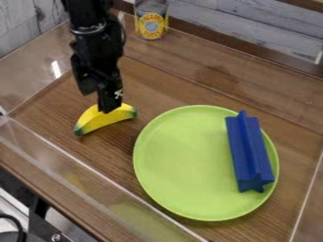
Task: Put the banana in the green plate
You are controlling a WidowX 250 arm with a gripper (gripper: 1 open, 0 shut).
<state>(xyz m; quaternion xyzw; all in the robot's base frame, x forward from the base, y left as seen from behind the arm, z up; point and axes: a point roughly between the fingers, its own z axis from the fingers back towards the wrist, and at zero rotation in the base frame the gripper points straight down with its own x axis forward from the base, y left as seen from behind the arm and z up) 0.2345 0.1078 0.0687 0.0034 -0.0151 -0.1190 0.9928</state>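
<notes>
Lime-green plate (202, 163) fills the near right, a blue block (248, 149) on its right side. Just left of it the banana (105, 118) lies on the wooden table (214, 80), long axis near-left to far-right. Directly above, the gripper (100, 97) hangs with jaws spread wide, holding nothing.

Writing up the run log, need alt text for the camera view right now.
A black robot gripper, jaws open and pointing down, hangs right over a small yellow banana on a wooden table. To the banana's right lies a large green plate with a long blue block on its right side; a can stands at the back.
</notes>
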